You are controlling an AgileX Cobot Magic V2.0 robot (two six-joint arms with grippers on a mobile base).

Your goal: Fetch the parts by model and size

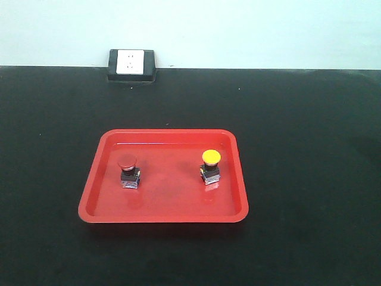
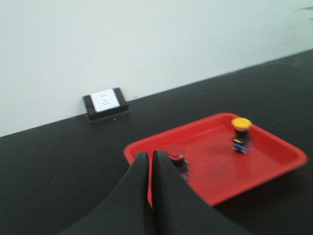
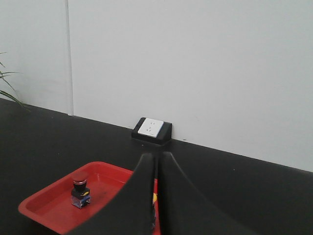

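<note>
A red tray [image 1: 107, 149] lies on the black table. In it stand two push-button switches on dark bases: the red-capped one [image 1: 128, 171] at the left, the yellow-capped one [image 1: 210, 166] at the right. Neither gripper shows in the front view. In the left wrist view my left gripper [image 2: 150, 155] is shut and empty, held level short of the tray, with the red switch [image 2: 178, 159] just right of its tips and the yellow switch [image 2: 241, 134] farther right. In the right wrist view my right gripper [image 3: 156, 155] is shut and empty; the red switch [image 3: 80, 190] stands left of it and the yellow switch is almost hidden behind its fingers.
A black box with a white wall socket [image 1: 131, 64] sits at the table's far edge against the pale wall; it also shows in the left wrist view [image 2: 105, 103] and in the right wrist view [image 3: 152, 130]. Plant leaves [image 3: 7, 88] reach in at the far left.
</note>
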